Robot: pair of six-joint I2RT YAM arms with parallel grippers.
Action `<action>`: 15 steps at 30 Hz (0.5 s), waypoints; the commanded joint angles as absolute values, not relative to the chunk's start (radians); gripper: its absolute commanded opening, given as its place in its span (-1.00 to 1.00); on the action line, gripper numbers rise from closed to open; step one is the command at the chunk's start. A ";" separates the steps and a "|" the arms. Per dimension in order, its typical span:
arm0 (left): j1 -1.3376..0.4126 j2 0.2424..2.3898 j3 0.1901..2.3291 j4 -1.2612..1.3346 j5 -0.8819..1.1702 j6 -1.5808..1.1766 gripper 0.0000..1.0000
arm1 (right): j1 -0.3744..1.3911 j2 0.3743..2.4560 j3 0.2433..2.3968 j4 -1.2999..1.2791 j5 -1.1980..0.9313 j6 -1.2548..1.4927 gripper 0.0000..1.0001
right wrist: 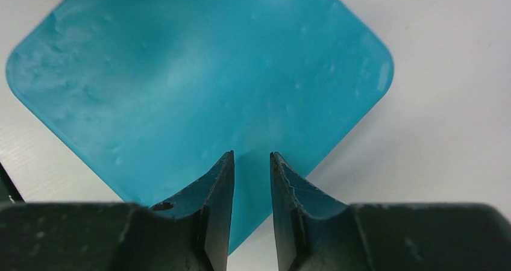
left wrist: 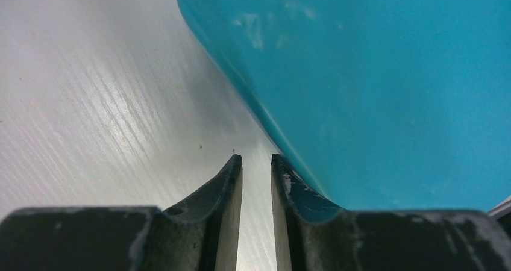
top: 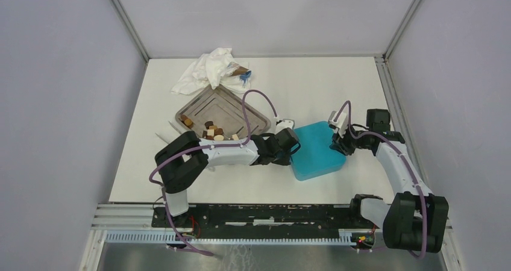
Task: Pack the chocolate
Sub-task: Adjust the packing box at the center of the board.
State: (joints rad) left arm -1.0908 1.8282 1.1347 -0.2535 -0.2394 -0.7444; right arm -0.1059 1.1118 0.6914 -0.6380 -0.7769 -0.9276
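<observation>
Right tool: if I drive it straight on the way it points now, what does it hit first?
The teal box: the right tool points at its flat top, near one edge. Nothing shows between them, though the gap is hard to judge.

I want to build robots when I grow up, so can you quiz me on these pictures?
1. True or false: the chocolate pieces lie on the metal tray.
2. The box between the left gripper and the right gripper is: A red, B teal, C yellow.
3. Which gripper is nearer the tray?

Key: 1 true; 2 B; 3 the left one.
</observation>
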 commanded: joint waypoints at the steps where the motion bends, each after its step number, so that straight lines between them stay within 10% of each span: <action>1: -1.097 1.787 1.165 -0.213 -0.289 -0.710 -0.34 | -0.095 1.125 0.653 -0.633 -0.599 -0.953 -0.34; 15: -1.092 1.490 0.994 -0.272 -0.433 -0.719 0.16 | -0.095 1.199 0.643 -0.604 -0.459 -0.890 -0.37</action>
State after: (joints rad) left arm -1.0908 1.6066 1.0401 -0.2611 -0.3504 -0.7357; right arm -0.0921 1.1576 0.6674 -0.5480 -0.5968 -0.8951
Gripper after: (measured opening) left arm 0.562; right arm 0.312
